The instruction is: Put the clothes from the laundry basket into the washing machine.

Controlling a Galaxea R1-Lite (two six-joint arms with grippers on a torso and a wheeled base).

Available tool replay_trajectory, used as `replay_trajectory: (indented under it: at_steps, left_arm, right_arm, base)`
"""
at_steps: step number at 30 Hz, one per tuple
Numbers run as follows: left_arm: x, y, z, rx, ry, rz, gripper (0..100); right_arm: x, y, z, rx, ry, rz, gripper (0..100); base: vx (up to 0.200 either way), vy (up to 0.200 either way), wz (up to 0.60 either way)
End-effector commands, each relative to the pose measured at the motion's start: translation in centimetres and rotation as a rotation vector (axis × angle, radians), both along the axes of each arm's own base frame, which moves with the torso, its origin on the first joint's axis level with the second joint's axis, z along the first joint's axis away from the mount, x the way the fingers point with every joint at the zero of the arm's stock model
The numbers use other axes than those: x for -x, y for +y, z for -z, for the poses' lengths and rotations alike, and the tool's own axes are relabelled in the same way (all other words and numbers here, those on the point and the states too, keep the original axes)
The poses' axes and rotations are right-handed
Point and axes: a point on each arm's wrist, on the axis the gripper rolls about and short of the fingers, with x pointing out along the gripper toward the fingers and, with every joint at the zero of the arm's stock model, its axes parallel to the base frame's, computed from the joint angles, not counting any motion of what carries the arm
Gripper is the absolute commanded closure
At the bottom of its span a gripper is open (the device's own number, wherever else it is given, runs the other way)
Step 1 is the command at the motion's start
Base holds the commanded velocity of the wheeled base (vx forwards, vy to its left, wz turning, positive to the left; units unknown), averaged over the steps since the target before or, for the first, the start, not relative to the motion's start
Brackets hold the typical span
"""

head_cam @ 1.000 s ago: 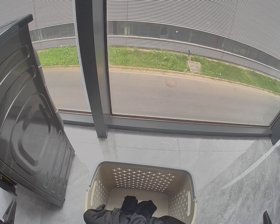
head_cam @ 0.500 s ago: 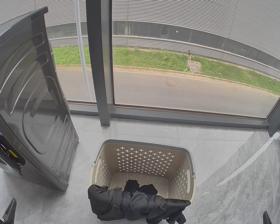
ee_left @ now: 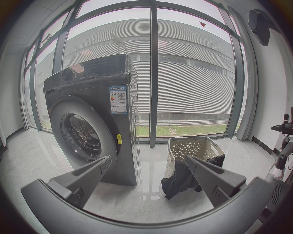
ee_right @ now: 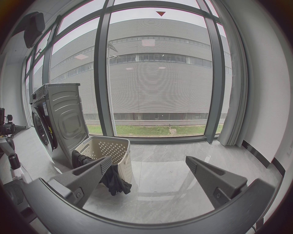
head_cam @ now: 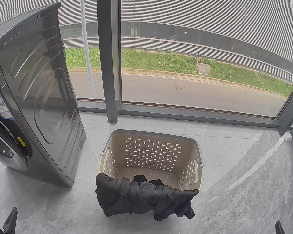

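Black cloth is hanging over the near rim of the laundry basket: the clothes are lying bunched, part inside and part draping down the outside wall toward me. The basket is standing on the grey floor near the right side of the washing machine, apart from it. My whole head view is shifting compared with a second ago. The basket is sitting farther off, and the machine's front with its round door is coming into sight. So I am judging that I am backing away while the things are staying put. That is giving me room to face both basket and door. My left gripper is hanging low on my left, fingers spread wide with nothing between them. My right gripper is matching it on the other side, parted and empty. I am holding no garment yet, so the first grab is lying ahead, and I cannot tell whether the door is unlatched
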Motion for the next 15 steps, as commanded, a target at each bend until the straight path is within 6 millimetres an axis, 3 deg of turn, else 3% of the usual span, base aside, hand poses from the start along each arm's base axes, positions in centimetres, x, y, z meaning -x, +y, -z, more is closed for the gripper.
replay_trajectory:
  at_steps: [1, 15]
  left_arm:
    - [0.0, -0.01, 0.48, 0.005, 0.0, 0.003, 0]
    - [0.02, -0.01, 0.49, 0.005, -0.002, 0.001, 0]
  right_arm:
    - [-0.12, 0.0, 0.49, 0.0, 0.015, 0.0, 0]
    - [-0.12, 0.0, 0.49, 0.0, 0.015, -0.001, 0]
  base:
    - [0.0, 0.2, 0.0]
    - [0.0, 0.2, 0.0]
